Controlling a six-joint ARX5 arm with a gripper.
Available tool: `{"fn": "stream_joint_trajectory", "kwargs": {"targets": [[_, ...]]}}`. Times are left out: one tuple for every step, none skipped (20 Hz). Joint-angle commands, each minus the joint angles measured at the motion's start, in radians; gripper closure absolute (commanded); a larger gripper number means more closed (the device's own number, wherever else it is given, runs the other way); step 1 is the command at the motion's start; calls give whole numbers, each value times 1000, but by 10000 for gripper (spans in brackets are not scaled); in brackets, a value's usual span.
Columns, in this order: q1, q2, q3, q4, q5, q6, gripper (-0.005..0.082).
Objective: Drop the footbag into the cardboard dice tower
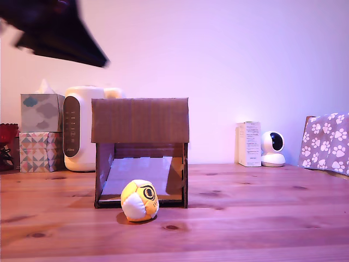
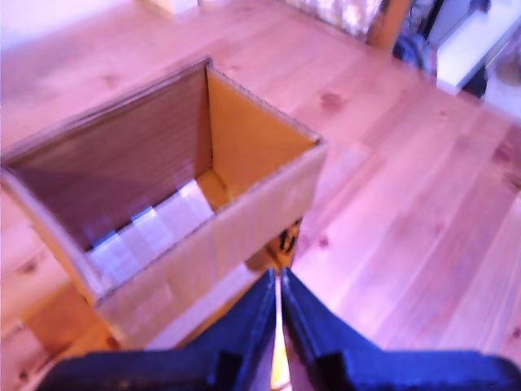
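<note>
From the exterior view's left I log my gripper, jaws together on nothing, above the cardboard dice tower, with the footbag on the table a little in front of its opening.

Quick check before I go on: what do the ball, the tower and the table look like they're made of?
The ball: soft stitched panels, yellow-orange and white, matte, probably fabric or faux leather; seams show.
The tower: brown corrugated cardboard, dull; the wrist view shows its raw cut edges. The pale ramp inside looks like smooth card or paper.
The table: knotty wood planks, slight sheen, likely varnished pine.
</note>
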Motion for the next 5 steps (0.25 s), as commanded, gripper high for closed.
{"fn": "stream_joint_trajectory", "kwargs": {"targets": [[44,-55,-79,28,-1,-34,793],[77,-106,-119,35,-7,-37,793],[110,-158,-153,38,-17,-53,793],[147,-214,-187,34,-18,-55,793],[181,-269,-218,32,-18,-70,793]]}}
